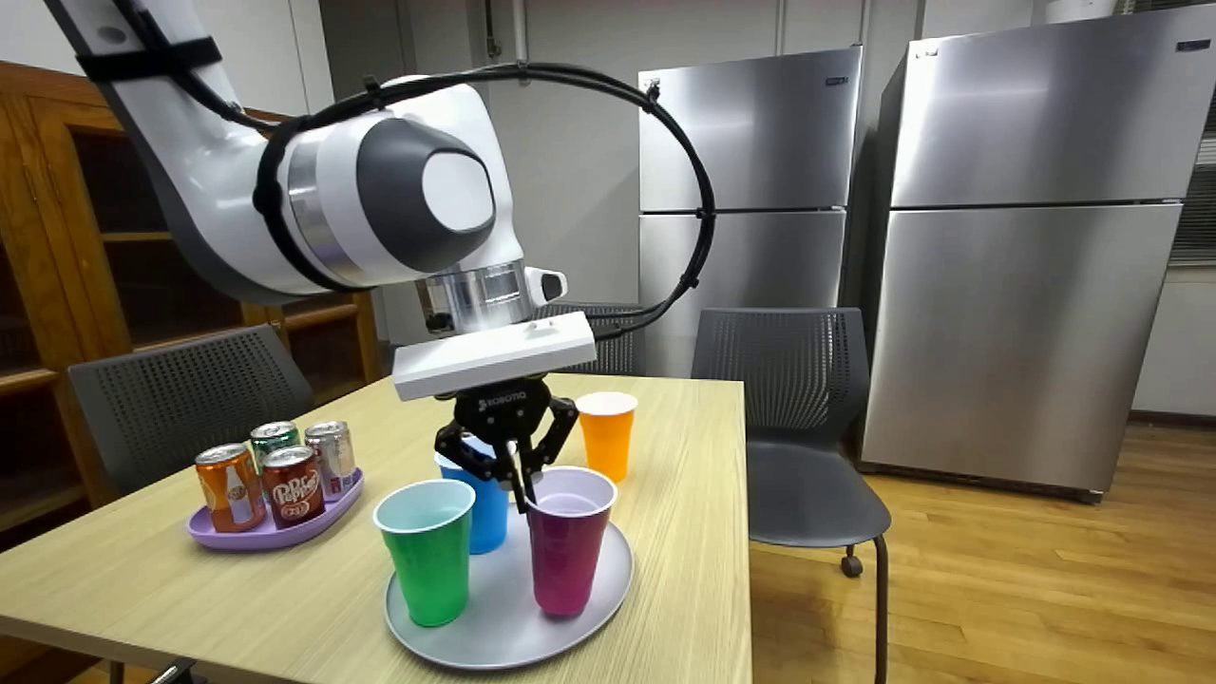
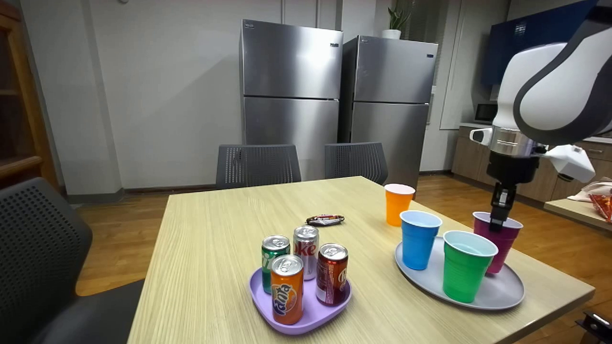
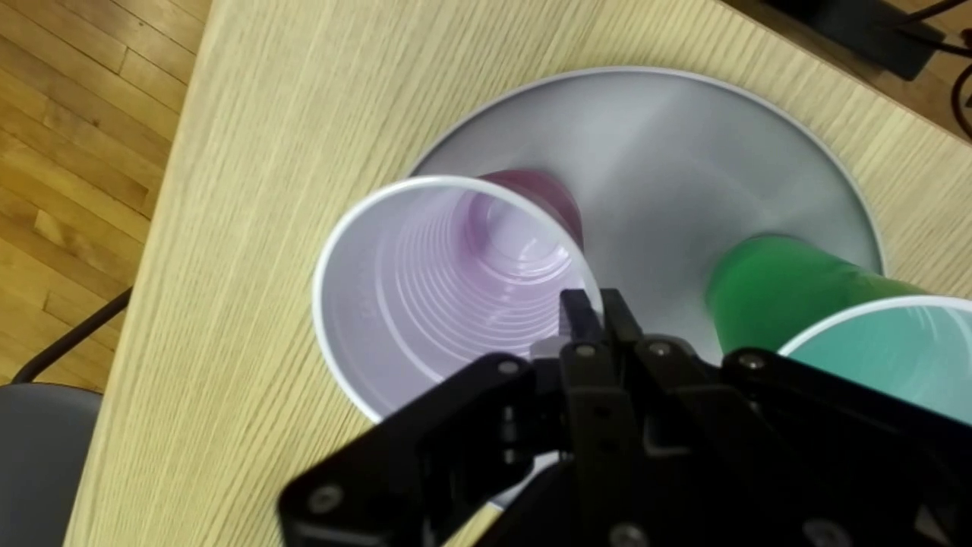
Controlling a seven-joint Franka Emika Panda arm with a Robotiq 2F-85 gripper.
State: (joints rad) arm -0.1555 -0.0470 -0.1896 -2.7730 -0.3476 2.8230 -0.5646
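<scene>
The claw [image 3: 596, 300] was found closed, pinching the purple cup [image 1: 570, 560] by its rim; the cup stood on the gray plate [image 1: 503, 591]. A green cup [image 1: 432, 570] and a blue cup [image 2: 419, 243] shared that plate; an orange cup [image 2: 398, 209] stood off it, nearby.
</scene>
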